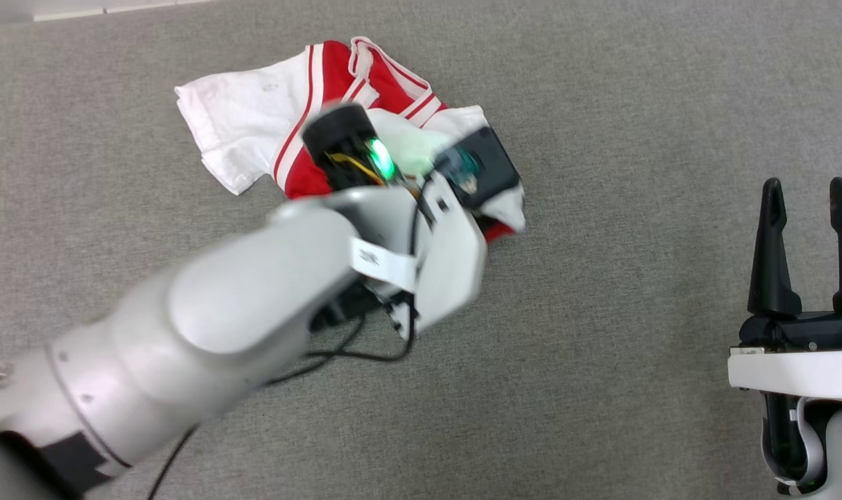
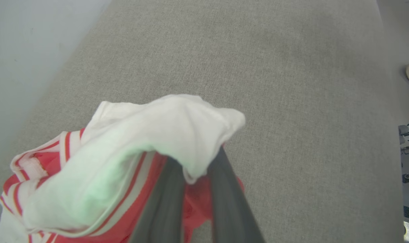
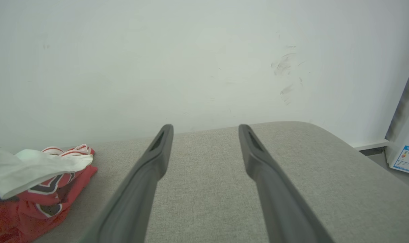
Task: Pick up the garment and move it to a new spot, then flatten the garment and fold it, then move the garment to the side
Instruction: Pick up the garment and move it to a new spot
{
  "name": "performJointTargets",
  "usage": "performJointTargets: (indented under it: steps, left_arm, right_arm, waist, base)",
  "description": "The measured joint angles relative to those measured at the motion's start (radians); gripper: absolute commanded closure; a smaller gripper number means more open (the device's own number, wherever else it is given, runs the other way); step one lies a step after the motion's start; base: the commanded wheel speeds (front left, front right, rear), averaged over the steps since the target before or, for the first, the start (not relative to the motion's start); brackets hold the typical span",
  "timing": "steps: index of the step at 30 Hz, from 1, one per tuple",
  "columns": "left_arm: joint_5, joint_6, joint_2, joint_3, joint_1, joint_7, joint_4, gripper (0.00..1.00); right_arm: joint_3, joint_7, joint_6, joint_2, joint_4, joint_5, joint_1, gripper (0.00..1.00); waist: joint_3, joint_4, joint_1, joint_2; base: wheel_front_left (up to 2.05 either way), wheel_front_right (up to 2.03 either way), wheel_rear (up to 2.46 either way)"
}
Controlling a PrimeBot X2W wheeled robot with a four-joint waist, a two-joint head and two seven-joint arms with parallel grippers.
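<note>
One crumpled garment (image 2: pixel 140 135) sits pinched in the left hand (image 2: pixel 199 160).

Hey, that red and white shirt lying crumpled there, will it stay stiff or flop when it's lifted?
Probably floppy: the shirt drapes in soft folds over the left gripper, so loose parts should sag and trail. Likely light, being thin cloth. The grey woven surface looks rough, so it may drag rather than slide.
</note>
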Motion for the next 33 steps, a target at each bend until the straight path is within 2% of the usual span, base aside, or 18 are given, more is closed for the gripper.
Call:
performJointTargets:
  steps: [6,8,12,14,20,23,27,33]
  left_arm:
    - [0.009,0.000,-0.127,-0.055,0.116,-0.039,0.071,1.00]
    - [0.035,0.000,-0.161,-0.055,0.177,-0.008,0.069,1.00]
    - [0.083,0.000,-0.197,-0.057,0.261,0.024,0.060,1.00]
    - [0.089,0.000,-0.210,-0.058,0.276,-0.047,0.076,0.00]
    - [0.101,0.000,-0.225,-0.036,0.225,-0.284,0.137,0.00]
    - [0.116,0.021,-0.234,-0.010,0.225,-0.365,0.142,0.00]
    - [0.137,0.083,-0.228,0.024,0.247,-0.452,0.137,0.00]
    - [0.180,0.239,-0.180,0.111,0.309,-0.610,0.128,0.00]
  right_arm:
    - [-0.007,0.000,0.000,0.000,0.003,0.002,-0.005,0.00]
    - [-0.007,0.000,0.000,0.000,0.007,0.002,-0.007,0.00]
    - [-0.004,0.000,0.000,0.000,0.015,-0.004,-0.009,0.00]
    - [-0.004,0.000,0.000,0.000,0.024,-0.013,-0.008,0.00]
    - [-0.012,0.000,0.000,0.000,0.035,-0.031,0.028,0.00]
    - [-0.017,0.000,0.000,0.000,0.037,-0.040,0.051,0.00]
    - [-0.018,0.000,0.000,0.000,0.038,-0.049,0.079,0.00]
    - [-0.019,0.000,0.000,0.000,0.036,-0.056,0.106,0.00]
  waist:
    - [0.021,-0.003,0.0000,0.0000]
    - [0.025,0.000,0.0000,0.0000]
    - [0.026,0.012,0.0000,0.0000]
    - [0.008,0.029,0.0000,0.0000]
    - [-0.056,0.054,0.0000,0.0000]
    - [-0.096,0.070,0.0000,0.0000]
    - [-0.148,0.092,0.0000,0.0000]
    - [-0.204,0.128,0.0000,0.0000]
  base:
    - [0.00,0.00,0.00]
    - [0.00,0.00,0.00]
    - [0.00,0.00,0.00]
    - [0.00,0.00,0.00]
    - [0.00,0.00,0.00]
    - [0.00,0.00,0.00]
    - [0.00,0.00,0.00]
    - [0.00,0.00,0.00]
